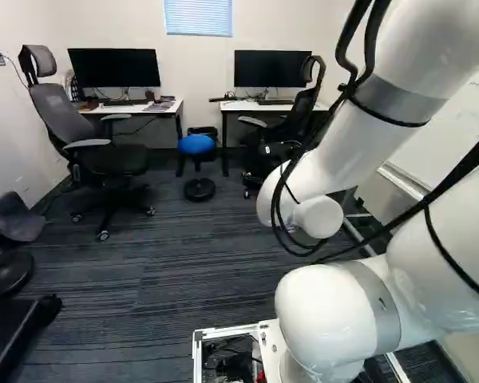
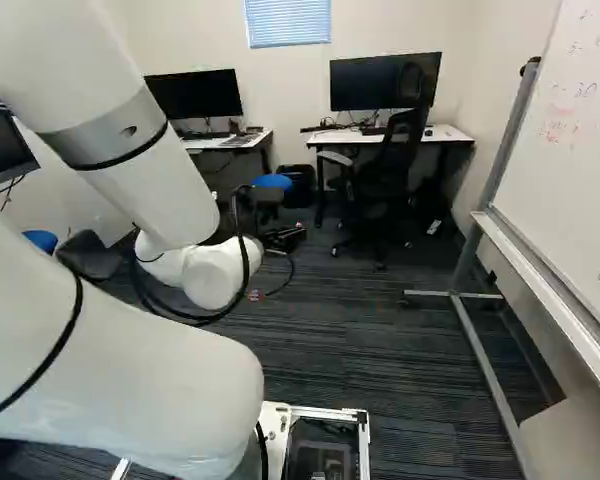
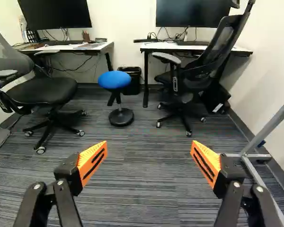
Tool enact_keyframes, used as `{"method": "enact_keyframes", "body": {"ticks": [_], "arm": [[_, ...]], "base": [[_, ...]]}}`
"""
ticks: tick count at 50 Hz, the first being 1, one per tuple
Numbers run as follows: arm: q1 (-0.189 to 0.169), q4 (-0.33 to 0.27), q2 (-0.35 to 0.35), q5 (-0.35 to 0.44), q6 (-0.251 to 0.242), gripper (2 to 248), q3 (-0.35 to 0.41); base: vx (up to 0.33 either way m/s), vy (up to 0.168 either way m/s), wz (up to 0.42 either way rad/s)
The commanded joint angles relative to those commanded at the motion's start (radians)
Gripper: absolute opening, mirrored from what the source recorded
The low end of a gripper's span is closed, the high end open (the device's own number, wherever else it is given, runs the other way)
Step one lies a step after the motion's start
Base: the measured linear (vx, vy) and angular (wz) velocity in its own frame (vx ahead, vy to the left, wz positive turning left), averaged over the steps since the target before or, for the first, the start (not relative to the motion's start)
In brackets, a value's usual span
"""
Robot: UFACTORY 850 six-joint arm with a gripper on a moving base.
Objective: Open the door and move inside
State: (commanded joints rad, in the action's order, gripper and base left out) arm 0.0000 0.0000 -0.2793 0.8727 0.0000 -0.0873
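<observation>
One white jointed arm (image 1: 335, 152) reaches ahead in the left base view; no door shows. Right base view: metal-framed whiteboard (image 2: 570, 160), no door. Wrist view: black two-fingered gripper (image 3: 149, 145) spread wide, empty; which way the door lies, I cannot tell.

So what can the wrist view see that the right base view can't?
Only the wrist view shows the open gripper's orange pads and the stool's round foot.

Only the right base view shows the window blind, the whiteboard panel and my big white arm.

Both show the monitors, the blue stool seat and the whiteboard's metal stand.
</observation>
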Motion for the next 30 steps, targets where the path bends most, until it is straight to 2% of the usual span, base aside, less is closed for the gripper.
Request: {"method": "enact_keyframes", "body": {"ticks": [30], "arm": [[0.0, 0.0, 0.0, 0.0, 0.0, 247, 0.0]], "base": [[0.169, 0.042, -0.02]]}}
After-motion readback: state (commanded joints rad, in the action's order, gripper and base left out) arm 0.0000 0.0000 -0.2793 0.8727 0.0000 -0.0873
